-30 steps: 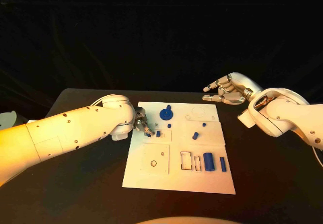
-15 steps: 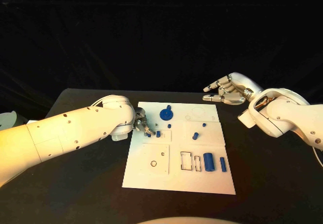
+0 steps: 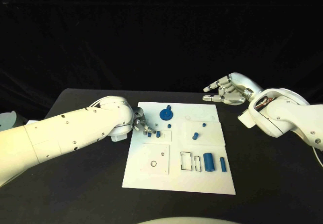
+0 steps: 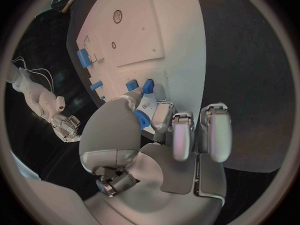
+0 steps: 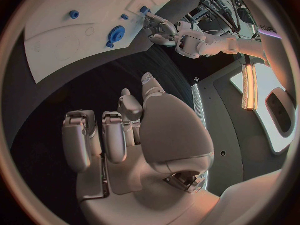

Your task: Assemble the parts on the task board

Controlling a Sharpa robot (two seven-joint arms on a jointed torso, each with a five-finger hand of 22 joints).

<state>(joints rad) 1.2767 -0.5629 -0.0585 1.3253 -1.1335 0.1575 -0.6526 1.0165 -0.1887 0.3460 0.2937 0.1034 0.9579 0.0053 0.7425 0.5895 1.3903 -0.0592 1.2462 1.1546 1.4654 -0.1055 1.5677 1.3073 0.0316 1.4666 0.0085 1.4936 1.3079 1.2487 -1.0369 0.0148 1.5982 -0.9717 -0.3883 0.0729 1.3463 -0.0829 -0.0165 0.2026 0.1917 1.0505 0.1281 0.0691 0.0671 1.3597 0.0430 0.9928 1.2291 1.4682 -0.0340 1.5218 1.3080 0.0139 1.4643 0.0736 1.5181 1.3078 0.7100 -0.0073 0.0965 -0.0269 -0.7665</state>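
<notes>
The white task board lies in the middle of the black table. My left hand is low over its left edge and holds nothing, with a small blue part near thumb and a finger. Just past the fingertips a blue peg stands in the board. A blue gear sits at the far end, and a blue cylinder and a blue bar lie at the near right. My right hand hovers beyond the board's far right corner, fingers apart and holding nothing.
Further small blue pieces dot the board's far right half. Empty outlined slots and a round hole mark the near half. A pale object sits off the table's left side. Bare table lies on the board's right.
</notes>
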